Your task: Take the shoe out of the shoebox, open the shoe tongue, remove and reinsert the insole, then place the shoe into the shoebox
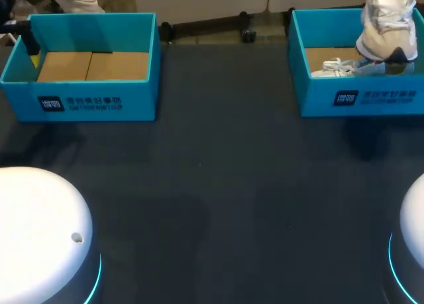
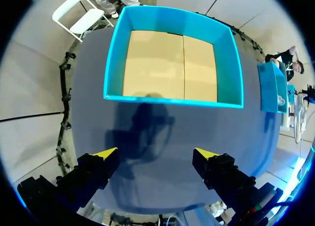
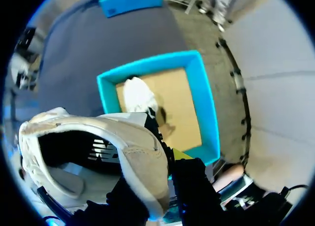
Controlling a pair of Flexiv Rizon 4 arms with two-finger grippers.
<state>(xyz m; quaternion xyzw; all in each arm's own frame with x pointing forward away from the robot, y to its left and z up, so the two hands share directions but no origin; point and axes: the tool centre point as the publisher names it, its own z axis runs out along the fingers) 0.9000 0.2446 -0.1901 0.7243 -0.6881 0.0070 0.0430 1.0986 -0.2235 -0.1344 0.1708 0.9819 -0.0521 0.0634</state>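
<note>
A white shoe (image 1: pixel 387 26) hangs above the right blue shoebox (image 1: pixel 318 85) at the table's far right. My right gripper (image 3: pixel 165 162) is shut on the shoe's (image 3: pixel 98 152) side wall near the collar, and the shoe's opening faces the camera. Under it, a second white shoe (image 3: pixel 139 95) lies in that shoebox (image 3: pixel 206 108) on the cardboard floor, also seen as the pale shoe (image 1: pixel 341 67) in the head view. My left gripper (image 2: pixel 156 154) stands open over the dark table, short of the left blue shoebox (image 2: pixel 172 100), with nothing between its fingers.
The left shoebox (image 1: pixel 86 99) at the far left holds only its cardboard floor. The white domes of my arm bases sit at the near left (image 1: pixel 40 231) and near right (image 1: pixel 414 238). Dark tabletop (image 1: pixel 218 198) spreads between the boxes and the bases.
</note>
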